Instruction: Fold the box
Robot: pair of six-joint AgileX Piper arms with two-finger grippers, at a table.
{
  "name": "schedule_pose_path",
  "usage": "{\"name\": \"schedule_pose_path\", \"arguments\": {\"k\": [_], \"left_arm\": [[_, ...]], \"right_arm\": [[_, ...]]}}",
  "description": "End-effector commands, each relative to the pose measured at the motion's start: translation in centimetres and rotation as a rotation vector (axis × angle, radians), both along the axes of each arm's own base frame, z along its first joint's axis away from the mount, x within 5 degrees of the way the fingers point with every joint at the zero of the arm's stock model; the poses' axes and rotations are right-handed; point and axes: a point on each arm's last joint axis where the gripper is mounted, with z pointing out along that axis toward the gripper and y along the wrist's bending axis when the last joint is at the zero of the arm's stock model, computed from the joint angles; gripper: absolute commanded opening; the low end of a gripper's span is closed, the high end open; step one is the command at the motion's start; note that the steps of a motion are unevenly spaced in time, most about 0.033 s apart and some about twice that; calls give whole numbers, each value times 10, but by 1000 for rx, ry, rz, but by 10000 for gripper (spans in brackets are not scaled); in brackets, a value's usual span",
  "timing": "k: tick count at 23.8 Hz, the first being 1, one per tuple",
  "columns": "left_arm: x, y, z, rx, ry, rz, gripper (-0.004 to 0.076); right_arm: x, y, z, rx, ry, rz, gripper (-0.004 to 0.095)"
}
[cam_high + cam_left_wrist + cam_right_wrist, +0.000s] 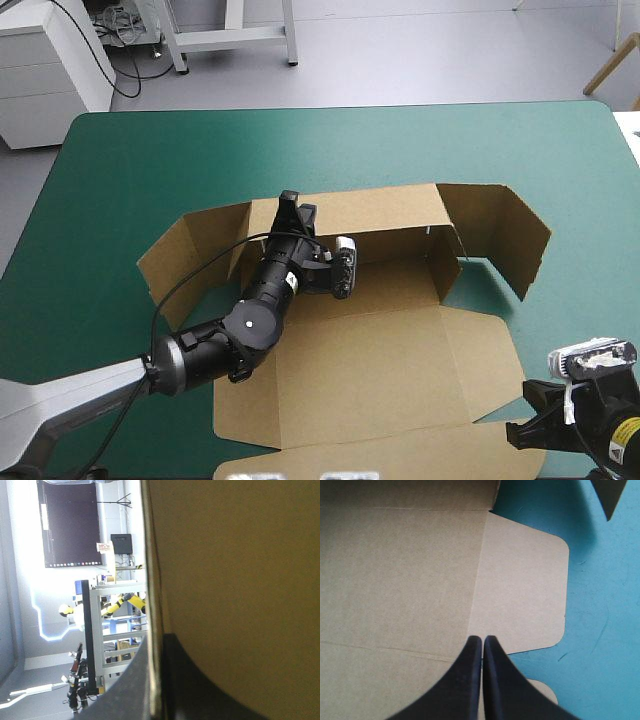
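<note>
Brown cardboard box [380, 370], rear wall raised — left gripper [290, 201] pinches that wall; right gripper [482, 639] pressed together above a flap.

1. The left arm [205, 355] reaches in from the near left, elbow bent and wrist pointed forward. The left gripper [295, 208] appears clamped almost closed on the box [380, 212].
2. The right gripper [482, 641] hovers at the near right, fingers pressed together.

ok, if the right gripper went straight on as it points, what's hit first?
Probably the box: the right gripper, jaws shut, aims at its flat board, near the crease of the rounded side flap. Depth to it is unclear.
</note>
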Motion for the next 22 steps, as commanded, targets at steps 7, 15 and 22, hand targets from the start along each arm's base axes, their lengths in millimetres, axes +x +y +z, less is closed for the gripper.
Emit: {"name": "schedule_pose_path", "arguments": {"k": [7, 15, 22], "left_arm": [[-13, 4, 24, -12, -85, -101, -10], [-21, 11, 13, 33, -87, -87, -10], [-21, 13, 14, 66, -106, -89, -10]], "right_arm": [[4, 2, 9, 22, -61, 3, -4], [5, 2, 11, 34, -82, 5, -4], [7, 4, 14, 71, -110, -8, -3]]}}
